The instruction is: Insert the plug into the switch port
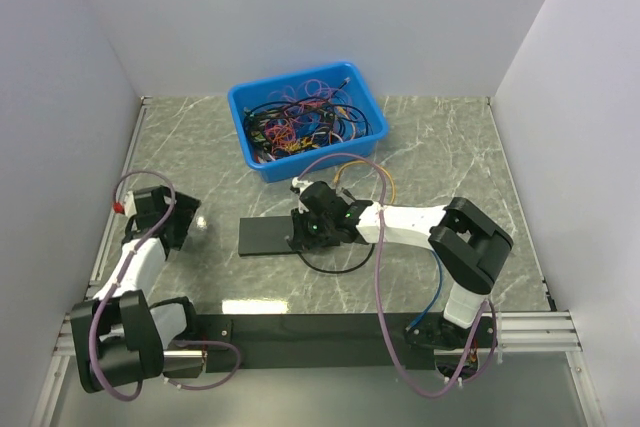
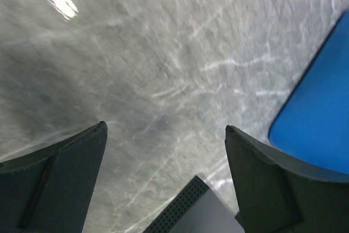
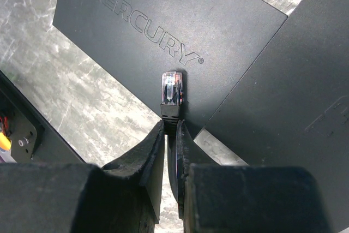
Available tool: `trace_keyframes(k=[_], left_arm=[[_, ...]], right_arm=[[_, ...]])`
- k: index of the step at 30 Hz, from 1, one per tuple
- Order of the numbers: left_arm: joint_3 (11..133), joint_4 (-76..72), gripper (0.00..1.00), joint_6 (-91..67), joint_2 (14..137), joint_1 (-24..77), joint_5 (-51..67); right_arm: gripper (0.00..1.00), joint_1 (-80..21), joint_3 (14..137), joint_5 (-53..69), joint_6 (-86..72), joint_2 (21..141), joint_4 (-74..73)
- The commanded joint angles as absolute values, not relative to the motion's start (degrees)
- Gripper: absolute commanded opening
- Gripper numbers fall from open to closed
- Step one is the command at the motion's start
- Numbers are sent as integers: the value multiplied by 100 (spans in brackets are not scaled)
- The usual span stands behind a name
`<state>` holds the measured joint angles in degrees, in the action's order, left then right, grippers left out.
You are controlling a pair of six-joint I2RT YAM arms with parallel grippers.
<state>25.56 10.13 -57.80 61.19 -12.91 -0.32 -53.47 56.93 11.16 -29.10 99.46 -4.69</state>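
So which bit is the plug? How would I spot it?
Find the blue bin of wires; in front lies a flat black box, the switch. Over its right end, the jaws of the right gripper pinch the plug: small, the only clear-tipped piece there.

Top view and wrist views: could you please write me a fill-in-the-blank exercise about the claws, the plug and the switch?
1. The right claw is ____ on the plug.
2. The left claw is ____ and holds nothing.
3. The word printed on the black switch is ____.
4. The tangled cables lie in a ____ bin.
Missing words: shut; open; MERCURY; blue.
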Motion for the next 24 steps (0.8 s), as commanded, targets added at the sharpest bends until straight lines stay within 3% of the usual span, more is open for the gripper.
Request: trace_keyframes(k=[1,6,24], left_arm=[[2444,310,94,-5590,6249,-1310,552],[2294,-763,92,-5546,6644,-1222,1247],[3480,-2865,85,-5572,9157,456,1862]], right_arm=[[0,-5344,5704,1019,-2892,9940,-325],[0,-5370,5678,984,-2883,9897,-343],[0,-6073,5036,756,-3094,9562,-404]])
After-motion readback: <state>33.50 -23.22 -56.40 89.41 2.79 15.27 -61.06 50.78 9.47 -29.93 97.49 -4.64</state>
